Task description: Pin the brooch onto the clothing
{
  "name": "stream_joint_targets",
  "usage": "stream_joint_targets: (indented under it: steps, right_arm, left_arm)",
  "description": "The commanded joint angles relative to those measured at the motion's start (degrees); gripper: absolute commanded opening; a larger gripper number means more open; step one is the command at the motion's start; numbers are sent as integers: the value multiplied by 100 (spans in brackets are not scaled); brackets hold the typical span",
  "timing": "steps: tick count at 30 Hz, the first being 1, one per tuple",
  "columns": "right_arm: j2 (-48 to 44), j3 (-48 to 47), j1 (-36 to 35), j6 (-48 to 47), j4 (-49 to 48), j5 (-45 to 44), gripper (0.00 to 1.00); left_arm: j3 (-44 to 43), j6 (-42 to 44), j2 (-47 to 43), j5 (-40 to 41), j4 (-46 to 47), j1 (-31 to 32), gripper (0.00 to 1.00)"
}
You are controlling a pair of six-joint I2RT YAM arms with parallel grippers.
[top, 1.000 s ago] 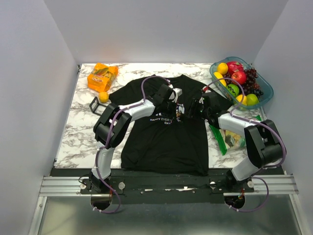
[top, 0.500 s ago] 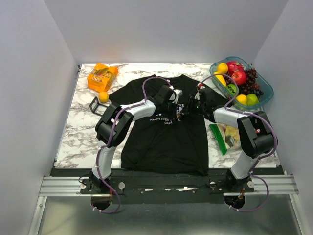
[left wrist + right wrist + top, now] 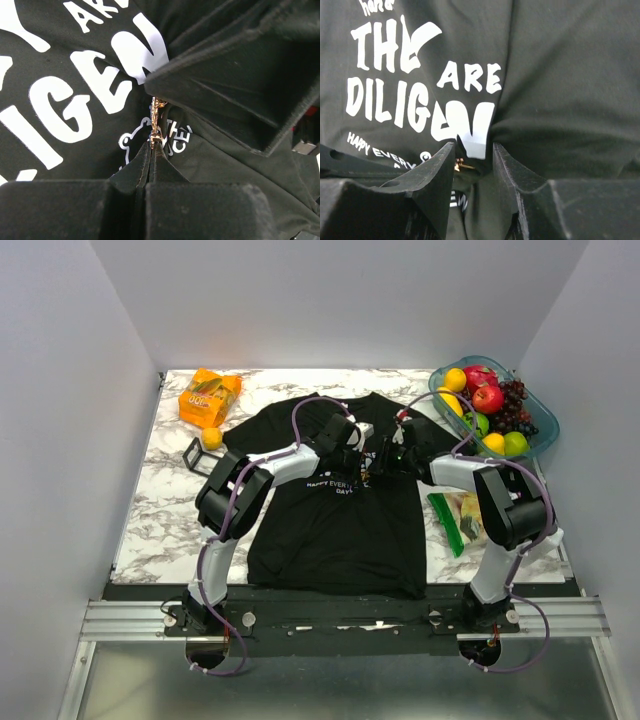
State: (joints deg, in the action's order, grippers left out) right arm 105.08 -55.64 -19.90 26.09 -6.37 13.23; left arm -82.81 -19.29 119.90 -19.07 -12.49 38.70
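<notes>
The clothing (image 3: pixel 335 520), a black T-shirt with white print, lies flat on the marble table. My left gripper (image 3: pixel 152 146) is shut on the lower end of the brooch (image 3: pixel 156 117), a tiny gold ornament held upright just above the small printed lines. My right gripper (image 3: pixel 472 147) meets it from the other side, its jaws closing on a raised fold of the shirt (image 3: pixel 555 85) that carries a white letter. The brooch (image 3: pixel 458 164) shows gold beside the right gripper's left finger (image 3: pixel 440 170). In the top view the left gripper (image 3: pixel 362 462) and right gripper (image 3: pixel 380 462) nearly touch over the chest print.
A teal fruit basket (image 3: pixel 545 430) stands at the back right. A green packet (image 3: pixel 462 520) lies by the shirt's right edge. At the back left are an orange snack bag (image 3: pixel 208 395), a small orange ball (image 3: pixel 212 437) and a black wire-frame cube (image 3: pixel 195 455).
My right arm has swung left and forward until its gripper meets the left one, and its jaws have narrowed around the shirt fold. The left gripper has held still with the brooch.
</notes>
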Motion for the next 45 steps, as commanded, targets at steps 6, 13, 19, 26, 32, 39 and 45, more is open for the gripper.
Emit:
stream_joint_targets:
  steps: [6, 13, 19, 26, 32, 39, 45]
  right_arm:
    - [285, -316, -67, -280, -40, 294, 19]
    - [180, -281, -67, -315, 4, 206, 8]
    - [197, -360, -84, -420, 171, -22, 7]
    - [92, -430, -137, -499, 338, -207, 26]
    - [30, -439, -146, -578, 409, -286, 21]
    - [-75, -413, -190, -526, 426, -260, 1]
    - [-128, -422, -190, -499, 444, -251, 0]
  left_arm:
    - [-69, 171, 69, 35, 1, 24, 0]
    - [89, 39, 8, 202, 62, -108, 0]
    - [423, -31, -186, -158, 467, -214, 0]
    - [467, -145, -116, -431, 677, -205, 0]
    - [572, -207, -159, -571, 879, -205, 0]
    - [529, -303, -116, -563, 906, -108, 0]
    - [502, -444, -81, -650, 1091, -20, 0]
